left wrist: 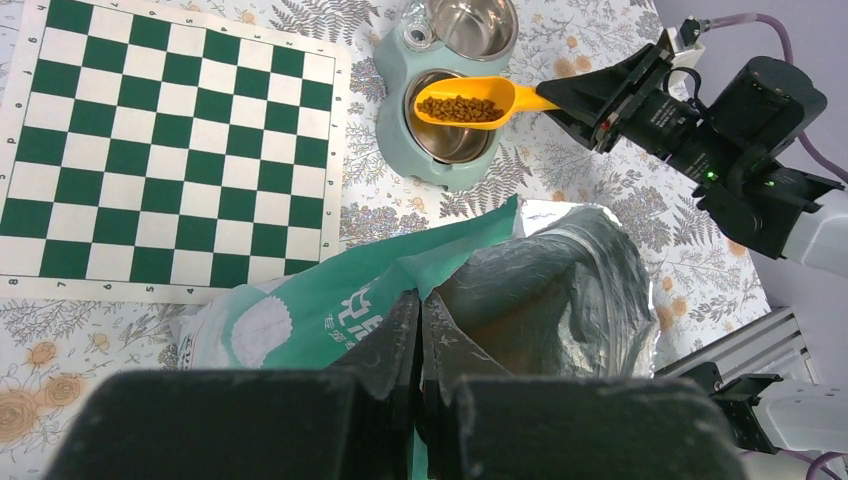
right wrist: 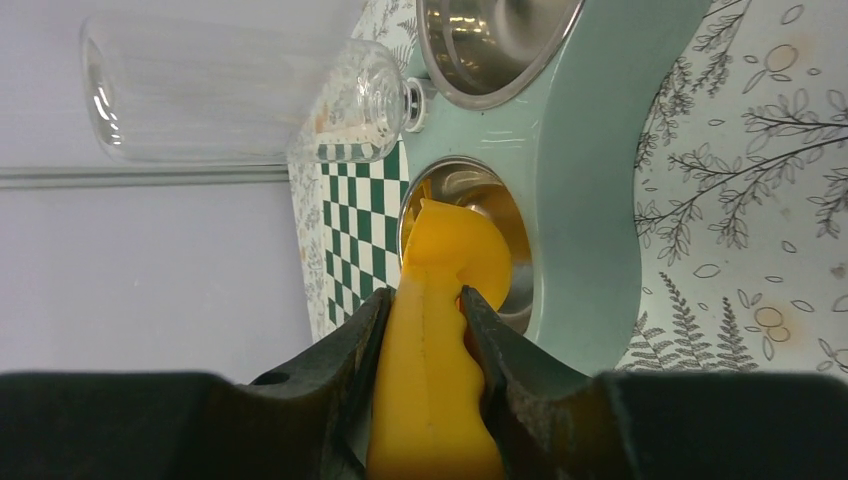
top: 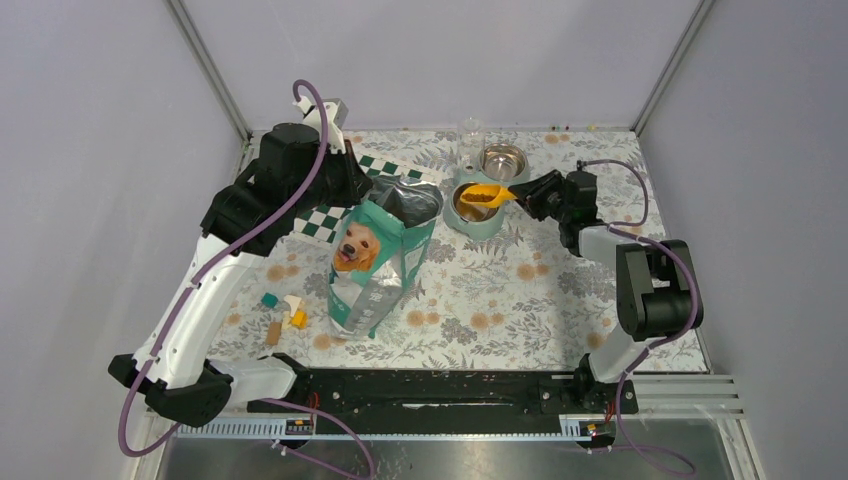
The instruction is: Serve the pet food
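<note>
The pet food is a heap of brown kibble in the orange scoop, held level over the nearer steel bowl of the teal double feeder. My right gripper is shut on the scoop's handle. The teal dog-picture bag stands open at mid-table. My left gripper is shut on the bag's top rim, holding it open; the silver lining shows inside.
A green-and-white chessboard lies at the back left. The feeder's far bowl is empty, with a clear bottle beside it. Small coloured blocks lie at the front left. Enclosure walls surround the floral table.
</note>
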Robot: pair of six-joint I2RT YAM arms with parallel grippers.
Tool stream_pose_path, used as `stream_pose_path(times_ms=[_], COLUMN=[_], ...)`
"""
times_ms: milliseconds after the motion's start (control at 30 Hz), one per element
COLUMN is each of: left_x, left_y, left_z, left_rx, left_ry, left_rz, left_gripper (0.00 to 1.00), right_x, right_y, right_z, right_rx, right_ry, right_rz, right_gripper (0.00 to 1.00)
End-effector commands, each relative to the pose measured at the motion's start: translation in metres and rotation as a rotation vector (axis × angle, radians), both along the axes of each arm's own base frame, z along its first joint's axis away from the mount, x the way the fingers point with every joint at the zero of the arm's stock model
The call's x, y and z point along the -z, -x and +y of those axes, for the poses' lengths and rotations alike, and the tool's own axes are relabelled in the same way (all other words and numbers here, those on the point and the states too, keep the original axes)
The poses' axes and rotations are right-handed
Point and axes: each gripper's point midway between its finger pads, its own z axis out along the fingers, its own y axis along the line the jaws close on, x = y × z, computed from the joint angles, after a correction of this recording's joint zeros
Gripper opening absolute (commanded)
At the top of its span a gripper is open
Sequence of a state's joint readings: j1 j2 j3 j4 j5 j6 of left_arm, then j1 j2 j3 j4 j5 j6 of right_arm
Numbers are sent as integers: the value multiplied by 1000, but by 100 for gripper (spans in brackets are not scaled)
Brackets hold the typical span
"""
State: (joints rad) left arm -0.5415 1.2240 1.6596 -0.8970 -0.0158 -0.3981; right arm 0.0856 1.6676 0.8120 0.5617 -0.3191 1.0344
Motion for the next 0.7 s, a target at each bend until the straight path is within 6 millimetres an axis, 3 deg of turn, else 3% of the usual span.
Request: stream_pose_path(times_ms=[0,233,567,667], left_x=[-57,-57,-52,-52], left_y=[-21,-20,-20,-20], left_z=[3,8,10,11], left_rx=[-63,-77,-79,-80], left_ry=[110,102,98,99], left_rz=[-199,-205,-196,-196], left_gripper=[0,0,0,0], right_x=[-24,-37,-41,-40], right_y=[-19,-17,-13,-10], right_z=[9,7,35,32], right_rx=[0,-2,-111,-101], right_ry=[86,325,514,627], right_rz=[-85,-41,-17,10], right_gripper=[0,0,0,0])
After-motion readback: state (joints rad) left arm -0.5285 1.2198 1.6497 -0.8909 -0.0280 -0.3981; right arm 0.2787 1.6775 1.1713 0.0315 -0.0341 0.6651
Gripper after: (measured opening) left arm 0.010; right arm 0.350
